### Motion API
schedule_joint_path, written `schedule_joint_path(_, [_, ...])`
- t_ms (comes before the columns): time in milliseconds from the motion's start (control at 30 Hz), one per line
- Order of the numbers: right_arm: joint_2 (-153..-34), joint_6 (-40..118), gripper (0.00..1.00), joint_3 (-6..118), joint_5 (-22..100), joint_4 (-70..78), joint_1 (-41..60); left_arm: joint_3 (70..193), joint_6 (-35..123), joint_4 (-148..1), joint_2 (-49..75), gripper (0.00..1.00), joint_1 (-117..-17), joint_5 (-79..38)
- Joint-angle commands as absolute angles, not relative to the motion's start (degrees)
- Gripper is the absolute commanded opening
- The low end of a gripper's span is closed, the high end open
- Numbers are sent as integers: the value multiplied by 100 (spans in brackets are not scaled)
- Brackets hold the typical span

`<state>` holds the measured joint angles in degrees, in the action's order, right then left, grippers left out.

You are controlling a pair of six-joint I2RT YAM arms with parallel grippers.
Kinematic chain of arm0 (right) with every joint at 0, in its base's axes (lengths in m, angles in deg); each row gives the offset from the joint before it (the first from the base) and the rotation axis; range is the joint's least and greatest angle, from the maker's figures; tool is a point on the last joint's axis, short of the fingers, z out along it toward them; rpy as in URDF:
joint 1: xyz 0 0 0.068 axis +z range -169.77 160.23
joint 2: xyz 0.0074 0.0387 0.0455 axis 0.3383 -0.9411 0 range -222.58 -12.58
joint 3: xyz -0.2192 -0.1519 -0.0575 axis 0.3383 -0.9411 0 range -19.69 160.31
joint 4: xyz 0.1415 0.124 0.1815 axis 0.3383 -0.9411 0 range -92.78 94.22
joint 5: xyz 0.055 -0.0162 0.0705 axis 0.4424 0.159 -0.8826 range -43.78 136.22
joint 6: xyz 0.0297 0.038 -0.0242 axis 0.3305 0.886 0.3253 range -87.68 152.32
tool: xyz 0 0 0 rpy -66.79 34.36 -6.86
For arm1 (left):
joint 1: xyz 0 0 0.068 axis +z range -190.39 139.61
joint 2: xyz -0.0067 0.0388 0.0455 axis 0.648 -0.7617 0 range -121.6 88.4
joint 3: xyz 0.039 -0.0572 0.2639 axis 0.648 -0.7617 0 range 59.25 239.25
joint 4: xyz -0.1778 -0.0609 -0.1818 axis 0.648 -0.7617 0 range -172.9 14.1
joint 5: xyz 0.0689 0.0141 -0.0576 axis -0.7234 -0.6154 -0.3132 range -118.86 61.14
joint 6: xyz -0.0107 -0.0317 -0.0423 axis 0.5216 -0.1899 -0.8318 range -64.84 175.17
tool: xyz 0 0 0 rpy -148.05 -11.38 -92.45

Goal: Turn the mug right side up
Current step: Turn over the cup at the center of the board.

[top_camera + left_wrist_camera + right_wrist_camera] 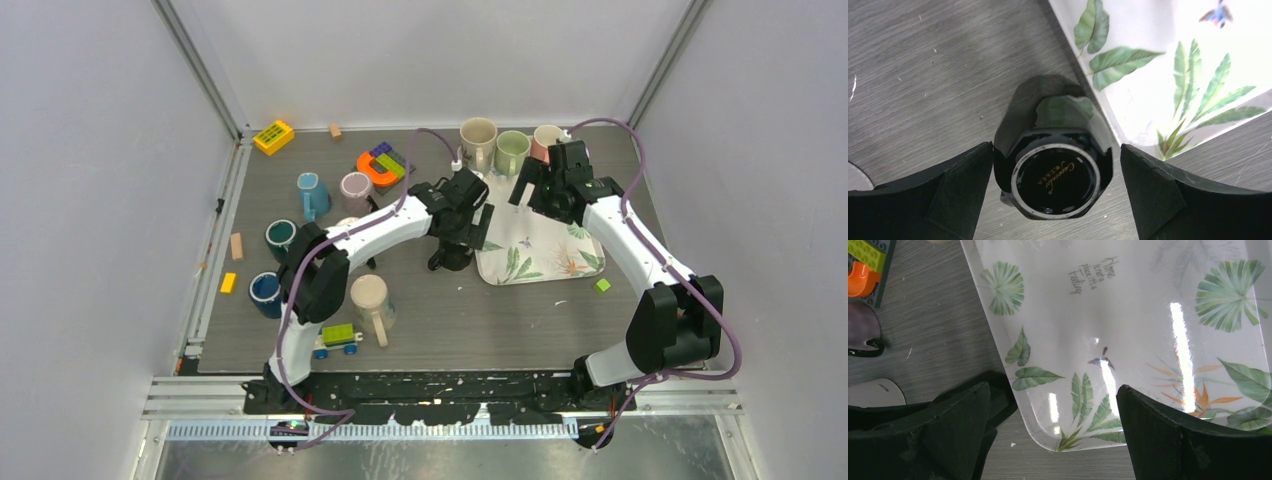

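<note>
Left gripper (1056,147): spread wide, one finger on either side of the mug (1055,180), neither touching it.
Mug: black and glossy, stood on the surface (923,75) with its ringed base and gold script facing up, so it is judged inverted; set just beside the corner of the leaf-printed tray (1148,75).
Handling: judged stiff, fairly heavy, slick-glazed and breakable. A firm squeeze across the body walls is suggested, so that it can be turned over without slipping. The handle cannot be made out.
Right gripper (1052,390): spread wide above the tray, nothing held.
Far edge: three pale mugs (512,150) are stood in a row on the tray.
</note>
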<state>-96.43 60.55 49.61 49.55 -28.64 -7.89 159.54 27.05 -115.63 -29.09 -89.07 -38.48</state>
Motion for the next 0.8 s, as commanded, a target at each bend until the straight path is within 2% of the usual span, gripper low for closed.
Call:
schedule_joint_path(0, [-9381, 6079, 100, 4935, 4920, -2653, -800, 15652, 3120, -11645, -2421, 100, -8925, -3703])
schedule_joint_path(400, [-9344, 6072, 100, 4831, 4918, -2578, -806, 14912, 3779, -11395, -1997, 98, -8926, -3171])
schedule_joint_path(767, [-9326, 6069, 100, 4782, 4920, -2549, -801, 14916, 4195, -11291, -2106, 62, -8917, -3060])
